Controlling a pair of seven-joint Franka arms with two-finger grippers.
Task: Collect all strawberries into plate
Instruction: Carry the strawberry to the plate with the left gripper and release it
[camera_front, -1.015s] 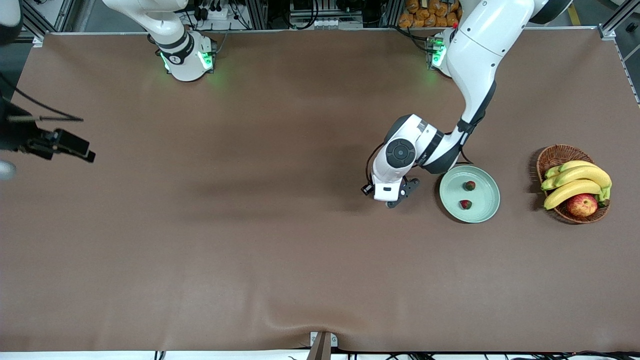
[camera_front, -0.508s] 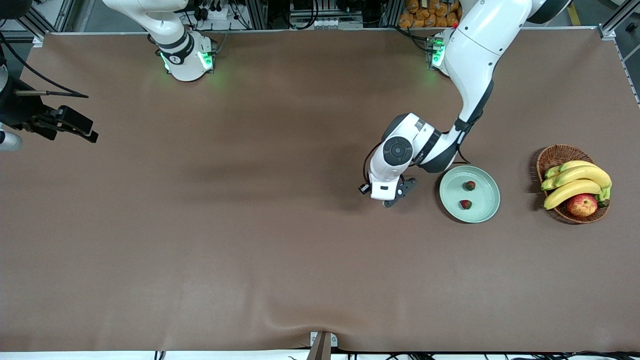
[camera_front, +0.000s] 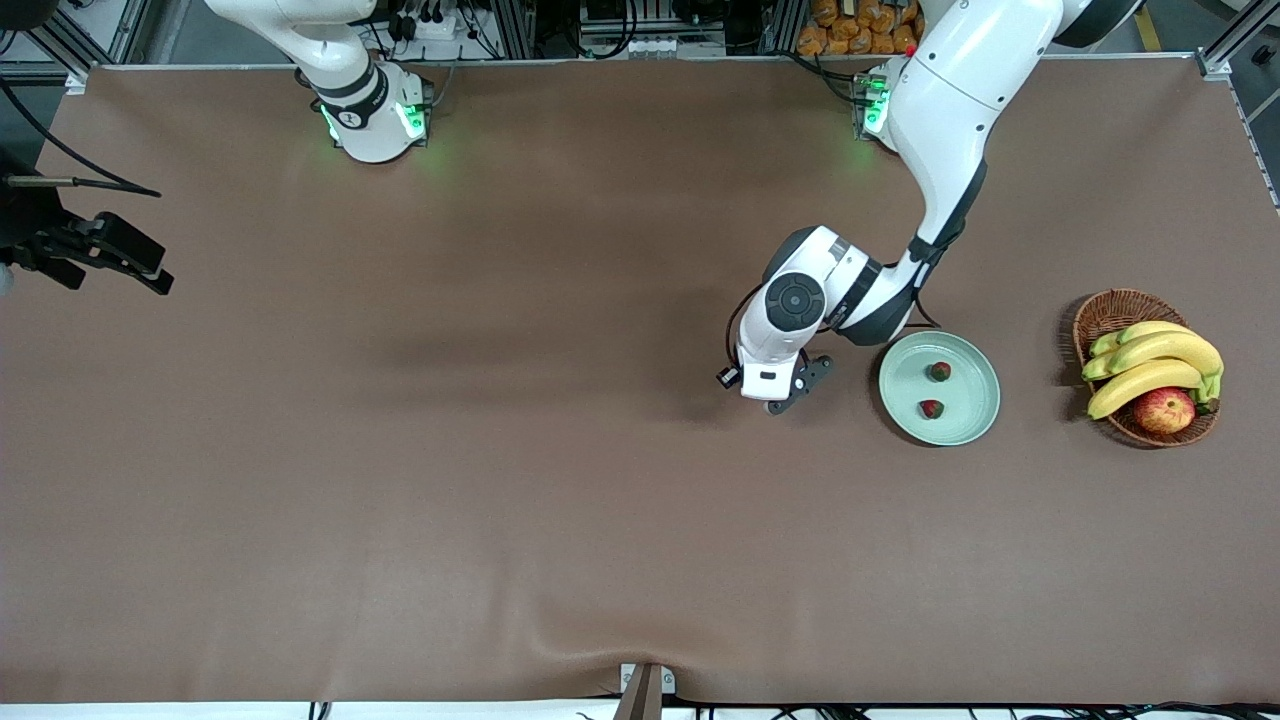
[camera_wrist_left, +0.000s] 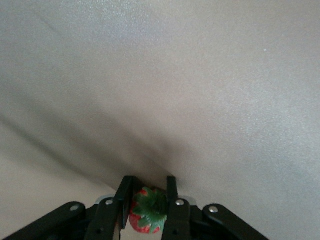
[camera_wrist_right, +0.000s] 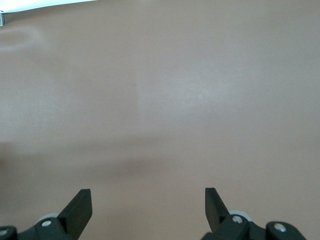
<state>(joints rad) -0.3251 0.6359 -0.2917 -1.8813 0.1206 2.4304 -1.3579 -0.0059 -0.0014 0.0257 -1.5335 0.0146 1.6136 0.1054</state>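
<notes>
On the brown counter (camera_front: 500, 500), toward the left arm's end, the mint-green plate (camera_front: 975, 400) carries two strawberries. The nearer strawberry (camera_front: 931, 408) lies at about 7 o'clock within the plate; the farther strawberry (camera_front: 939, 371) lies at about 11 o'clock. The two sit apart, neither touching the rim.

At the plate's 3 o'clock, well apart from it, stands a wicker basket (camera_front: 1110, 312) holding bananas (camera_front: 1150, 365) and a red-yellow apple (camera_front: 1164, 409).

At the plate's 9 o'clock, near its rim but clear of it, the left gripper (camera_front: 785, 398) hangs low over bare counter. Its wrist camera shows the third strawberry (camera_wrist_left: 148, 216), leafy top showing, clamped between the two dark fingers (camera_wrist_left: 175, 210); both press against the berry's sides.

The right gripper (camera_front: 130, 262) is over the counter's edge at the right arm's end, well apart from all fruit, and waits. Its wrist camera shows the fingers (camera_wrist_right: 80, 206) spread wide, with only bare counter between them.
</notes>
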